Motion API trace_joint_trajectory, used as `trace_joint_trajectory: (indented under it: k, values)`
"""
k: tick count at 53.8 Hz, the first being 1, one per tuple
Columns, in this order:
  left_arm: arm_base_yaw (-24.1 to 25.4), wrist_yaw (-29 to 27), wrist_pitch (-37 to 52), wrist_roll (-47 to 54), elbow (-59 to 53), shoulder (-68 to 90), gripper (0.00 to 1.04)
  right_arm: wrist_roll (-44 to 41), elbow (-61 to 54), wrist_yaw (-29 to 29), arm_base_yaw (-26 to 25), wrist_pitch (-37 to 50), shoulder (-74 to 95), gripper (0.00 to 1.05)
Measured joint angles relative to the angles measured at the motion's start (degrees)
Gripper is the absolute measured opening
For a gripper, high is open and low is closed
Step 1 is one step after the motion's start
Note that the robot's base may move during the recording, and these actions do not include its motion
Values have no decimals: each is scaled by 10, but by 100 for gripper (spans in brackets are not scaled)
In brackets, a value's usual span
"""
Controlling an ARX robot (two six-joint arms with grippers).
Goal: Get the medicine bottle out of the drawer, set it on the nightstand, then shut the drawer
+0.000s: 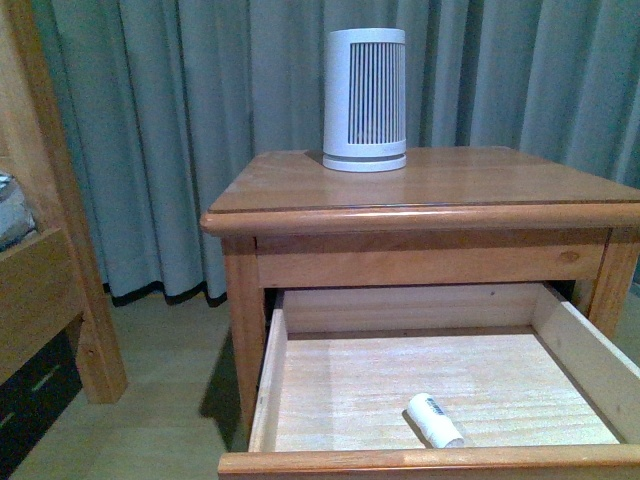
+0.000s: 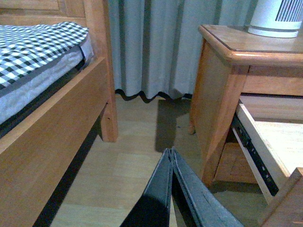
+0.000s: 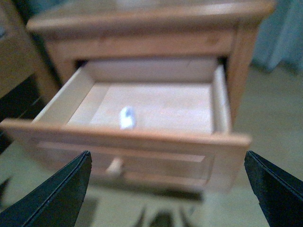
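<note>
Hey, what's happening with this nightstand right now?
The nightstand has its top drawer pulled open, and the medicine bottle lies on its side inside, near the front, untouched. The right gripper is open, facing the drawer from in front. The left gripper is shut, beside the nightstand, holding nothing. A white appliance stands on top.

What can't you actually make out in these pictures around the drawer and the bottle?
Medicine bottle label: too small to read in front view, blurred in right wrist view.
Drawer knob: cut off by front view's bottom edge, a blur in right wrist view.
Drawer inside: mostly cut off by left wrist view's edge, no bottle visible there.
</note>
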Motion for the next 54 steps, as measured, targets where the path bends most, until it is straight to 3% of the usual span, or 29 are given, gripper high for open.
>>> trace_joint_trajectory:
  k: [15,29,45,54]
  values:
    - [0,0,0,0,0,-3,3,-80,259,139,76,112,417,98]
    - [0,0,0,0,0,-3,52,-70,417,222,148,59,732,98]
    - [0,0,0,0,0,-3,99,-69,492,254,216,32,870,98]
    - [0,0,0,1,0,-3,98,-60,502,268,222,26,910,98]
